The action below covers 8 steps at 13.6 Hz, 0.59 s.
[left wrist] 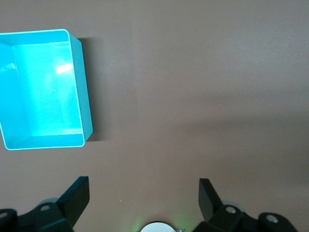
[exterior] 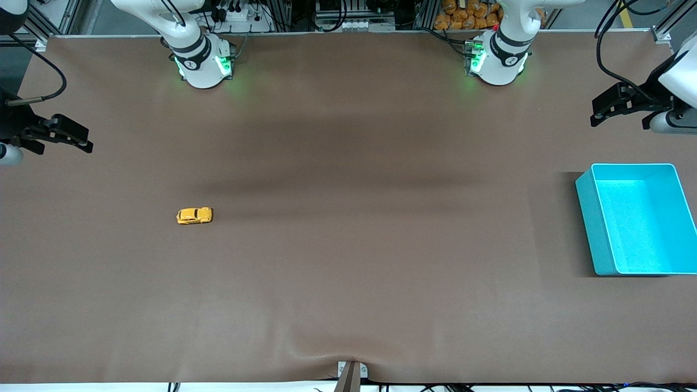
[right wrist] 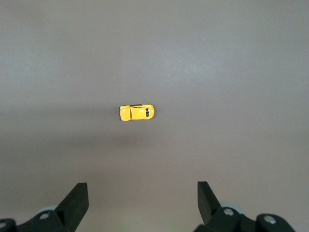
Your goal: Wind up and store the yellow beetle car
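Front view: flat brown matte surface [exterior: 348, 245], slightly rippled at the edge nearest the camera; cables and orange bags along the room's edge by the arm bases. Small yellow-orange rounded toy beetle car [exterior: 194, 215] sits on its wheels toward the right arm's end, alone. Open-topped cyan plastic bin [exterior: 585, 218] stands at the left arm's end, well apart from the car. Right hand [exterior: 73, 139] and left hand [exterior: 612, 106] wait raised at their own ends.

Left wrist view: left hand [left wrist: 144, 195] released, over bare surface near the bin [left wrist: 82, 92].

Right wrist view: right hand [right wrist: 143, 195] released; car [right wrist: 137, 112] unobstructed, dark window showing.
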Motion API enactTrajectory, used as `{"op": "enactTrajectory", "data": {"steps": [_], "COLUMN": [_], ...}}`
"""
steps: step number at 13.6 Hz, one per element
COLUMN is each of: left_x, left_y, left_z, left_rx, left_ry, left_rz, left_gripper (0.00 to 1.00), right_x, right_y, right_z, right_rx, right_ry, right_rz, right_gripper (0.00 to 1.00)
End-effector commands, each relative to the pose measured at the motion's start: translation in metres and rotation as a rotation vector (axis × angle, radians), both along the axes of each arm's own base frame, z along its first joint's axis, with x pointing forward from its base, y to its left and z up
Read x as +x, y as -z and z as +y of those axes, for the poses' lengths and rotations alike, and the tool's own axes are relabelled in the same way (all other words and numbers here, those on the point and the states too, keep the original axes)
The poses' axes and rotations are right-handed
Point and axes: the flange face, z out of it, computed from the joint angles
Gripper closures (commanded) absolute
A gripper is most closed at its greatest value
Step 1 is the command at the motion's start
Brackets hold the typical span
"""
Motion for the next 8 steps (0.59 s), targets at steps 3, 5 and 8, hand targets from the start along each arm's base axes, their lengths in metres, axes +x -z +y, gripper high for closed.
{"op": "enactTrajectory", "data": {"steps": [3, 5, 8], "left_x": [-0.0044, -0.0044, -0.0044], "left_y": [-0.0024, -0.0024, -0.0031], "left_z": [0.0016, 0.0016, 0.0016], "left_rx": [0.015, 0.015, 0.015], "left_ry": [-0.013, -0.013, -0.013], "left_rz": [-0.011, -0.011, -0.013], "left_gripper": [0.0, 0.0, 0.0], "right_x": [0.0006, 0.0012, 0.0018], "right_y": [0.0016, 0.0023, 0.003], "right_z": [0.0009, 0.0021, 0.0016], "right_rx": [-0.006, -0.003, 0.0], "right_ry": [0.016, 0.014, 0.016], "right_rz": [0.0, 0.0, 0.0], "right_gripper": [0.0, 0.0, 0.0]}}
